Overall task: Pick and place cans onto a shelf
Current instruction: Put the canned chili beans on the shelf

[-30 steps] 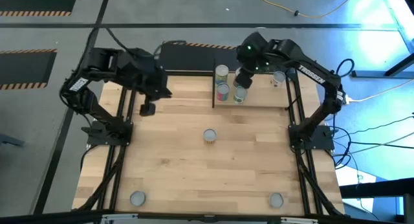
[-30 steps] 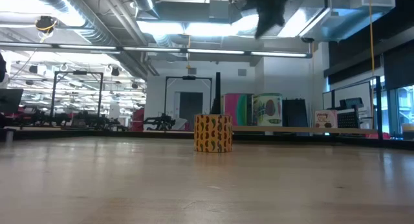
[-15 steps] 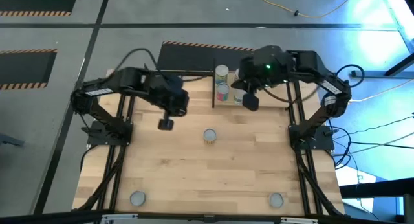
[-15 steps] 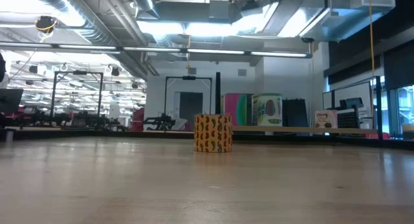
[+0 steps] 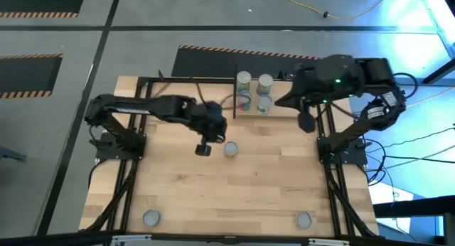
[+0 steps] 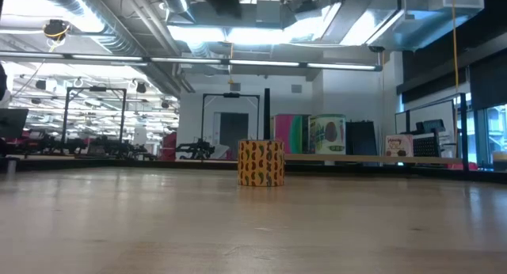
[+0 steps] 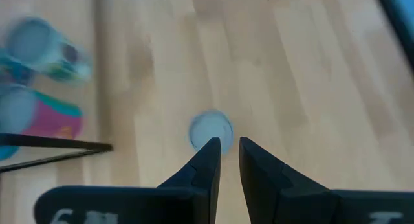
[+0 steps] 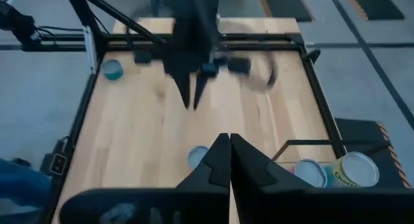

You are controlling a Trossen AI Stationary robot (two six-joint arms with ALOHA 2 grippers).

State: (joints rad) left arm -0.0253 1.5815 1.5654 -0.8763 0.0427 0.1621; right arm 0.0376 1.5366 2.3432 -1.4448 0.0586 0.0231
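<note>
A can with a yellow patterned label (image 5: pixel 231 149) stands on its base in the middle of the table; it also shows in the low view (image 6: pixel 261 162) and the left wrist view (image 7: pixel 211 128). My left gripper (image 5: pixel 203 148) hangs just left of it, above the table, fingers a narrow gap apart and empty (image 7: pixel 229 145). Several cans (image 5: pixel 254 92) stand on the shelf (image 5: pixel 281 112) at the far edge. My right gripper (image 5: pixel 306 121) is right of the shelf, shut and empty (image 8: pixel 226 141).
Two more cans stand near the table's near edge, one at the left (image 5: pixel 151 217) and one at the right (image 5: pixel 303 219). The shelf's black edge panel (image 5: pixel 235 93) stands upright on its left side. Bare wood lies between the middle can and the near cans.
My left gripper has swung from the far left toward the table's middle and near side, ending beside the middle can. My right gripper has drawn back from the shelf toward the table's right edge, leaving a can standing on the shelf.
</note>
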